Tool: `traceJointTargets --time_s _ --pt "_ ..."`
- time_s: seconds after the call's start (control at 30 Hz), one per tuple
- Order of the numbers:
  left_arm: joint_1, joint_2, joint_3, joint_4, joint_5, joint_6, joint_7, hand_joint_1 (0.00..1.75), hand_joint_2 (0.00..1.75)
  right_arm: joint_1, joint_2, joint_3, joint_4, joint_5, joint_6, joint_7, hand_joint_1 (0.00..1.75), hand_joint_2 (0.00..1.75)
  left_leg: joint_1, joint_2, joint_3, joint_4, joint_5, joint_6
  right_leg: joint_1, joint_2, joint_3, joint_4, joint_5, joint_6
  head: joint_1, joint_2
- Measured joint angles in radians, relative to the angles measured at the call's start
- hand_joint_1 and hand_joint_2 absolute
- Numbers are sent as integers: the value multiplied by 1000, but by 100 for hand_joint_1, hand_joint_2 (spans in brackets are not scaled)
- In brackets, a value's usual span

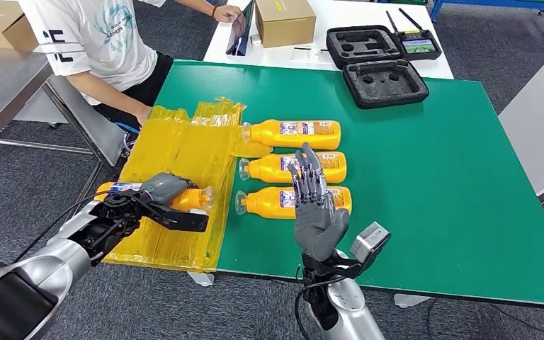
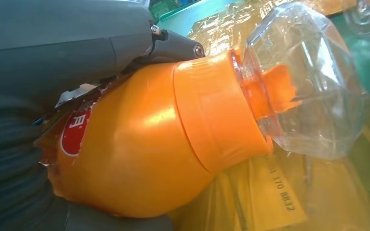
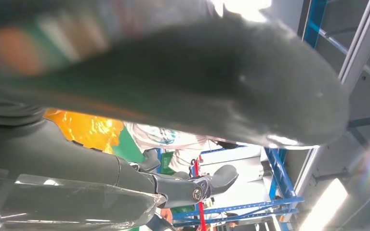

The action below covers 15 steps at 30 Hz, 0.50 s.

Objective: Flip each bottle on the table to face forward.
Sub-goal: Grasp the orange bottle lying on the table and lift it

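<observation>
Over the yellow plastic sheet (image 1: 177, 152), the left hand (image 1: 157, 200) grasps an orange bottle (image 1: 184, 198), hiding its label. Rightward, three labelled bottles (image 1: 294, 133) lie on the green table (image 1: 460, 177); the released right hand (image 1: 315, 209) overlaps the nearest.

My left hand (image 1: 157, 200) is curled around a bottle (image 1: 184, 199) and holds it on its side. My right hand (image 1: 316, 205) is held up high, fingers straight and apart, with nothing in it.
</observation>
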State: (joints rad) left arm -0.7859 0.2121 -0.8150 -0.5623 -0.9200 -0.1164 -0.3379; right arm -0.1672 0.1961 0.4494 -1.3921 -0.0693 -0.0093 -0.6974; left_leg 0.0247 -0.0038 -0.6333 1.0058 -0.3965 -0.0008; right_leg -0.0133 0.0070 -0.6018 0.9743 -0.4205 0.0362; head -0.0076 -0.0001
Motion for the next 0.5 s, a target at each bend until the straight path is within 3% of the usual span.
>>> traceJointTargets --time_s 0.03,0.07,0.17,0.5 --pt "-1 0 0 4 1 -4 -1 41 175 -2 0 0 4 -1 0 0 0 0 0 0 0 0 0 0 0 0 0 0 0 0 0 0" --pt "-2 0 0 7 5 -12 -5 10 131 -4 0 0 8 -1 0 0 0 0 0 0 0 0 0 0 0 0 1 0 0 0 0 0" --pt "-7 0 0 16 31 -50 -33 0 0 -12 1 0 23 -3 -1 0 0 0 0 0 1 0 0 0 0 0 2 0 0 0 0 0" --pt "-2 36 61 13 289 -277 -211 0 0 -16 2 11 54 -3 -3 0 0 0 0 -1 5 -1 -1 0 0 0 6 0 -1 0 0 0"
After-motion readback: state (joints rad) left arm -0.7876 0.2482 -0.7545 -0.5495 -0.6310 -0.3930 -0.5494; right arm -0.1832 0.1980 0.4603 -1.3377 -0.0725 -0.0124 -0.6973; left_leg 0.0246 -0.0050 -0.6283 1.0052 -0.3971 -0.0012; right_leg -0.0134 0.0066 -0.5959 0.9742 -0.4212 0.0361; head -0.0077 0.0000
